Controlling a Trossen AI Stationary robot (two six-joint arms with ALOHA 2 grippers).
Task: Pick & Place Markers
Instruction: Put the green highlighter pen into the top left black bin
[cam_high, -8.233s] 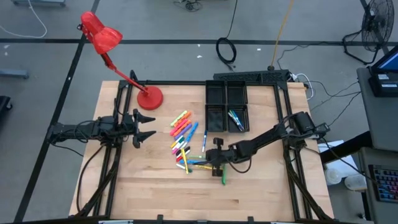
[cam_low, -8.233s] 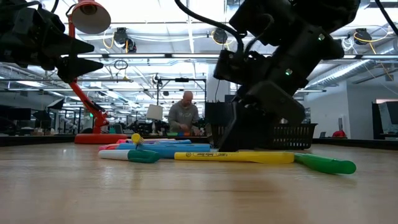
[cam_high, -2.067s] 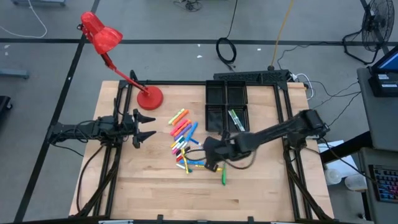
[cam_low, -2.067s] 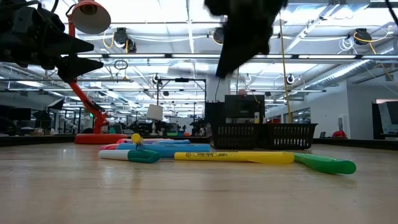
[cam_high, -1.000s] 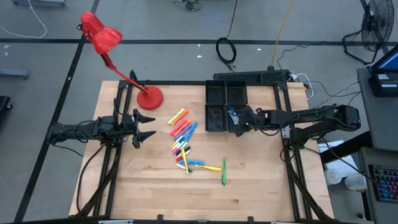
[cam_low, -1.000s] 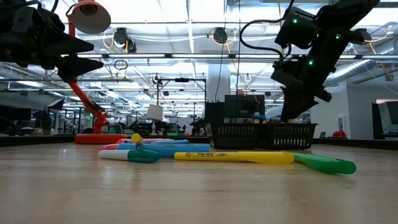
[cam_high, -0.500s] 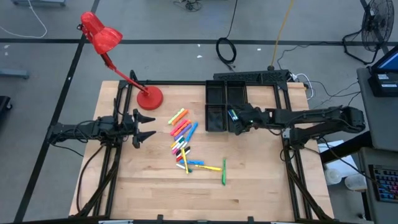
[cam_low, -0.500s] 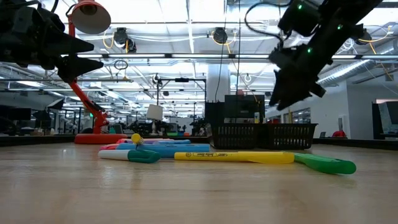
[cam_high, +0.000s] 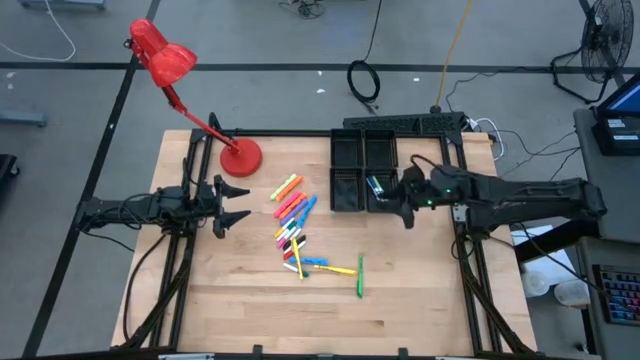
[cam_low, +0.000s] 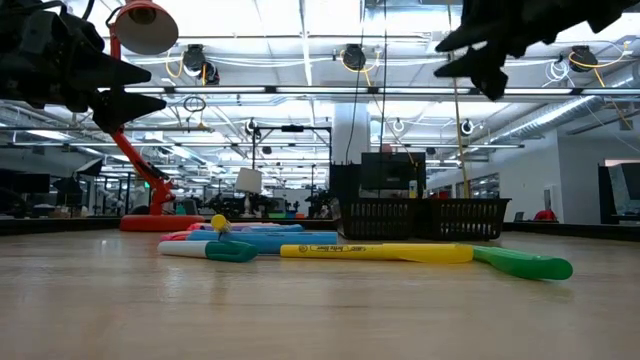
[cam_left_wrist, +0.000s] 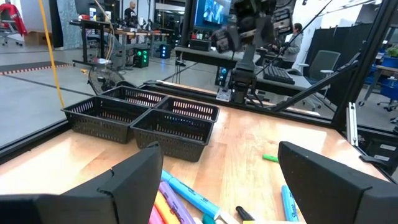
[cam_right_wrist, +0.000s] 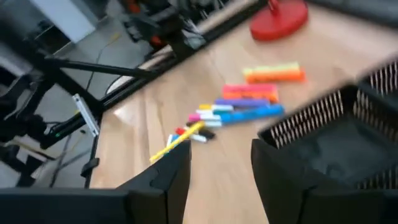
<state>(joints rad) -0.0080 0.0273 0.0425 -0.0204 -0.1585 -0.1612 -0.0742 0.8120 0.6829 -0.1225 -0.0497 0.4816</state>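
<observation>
Markers (cam_high: 298, 228) loose mid-table, well apart from empty right gripper (cam_high: 404, 205)

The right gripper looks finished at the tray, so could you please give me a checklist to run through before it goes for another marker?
1. Right gripper empty, fingers apart in its wrist view: ok.
2. Right gripper raised above the tray, per the low view: ok.
3. Markers lying in the tray's near right compartment: ok.
4. Markers left on the table, yellow marker and green marker lying apart from the pile: ok.
5. Left gripper parked open at the table's left, away from the pile: ok.
6. Tray's other compartments holding anything: cannot tell.
</observation>
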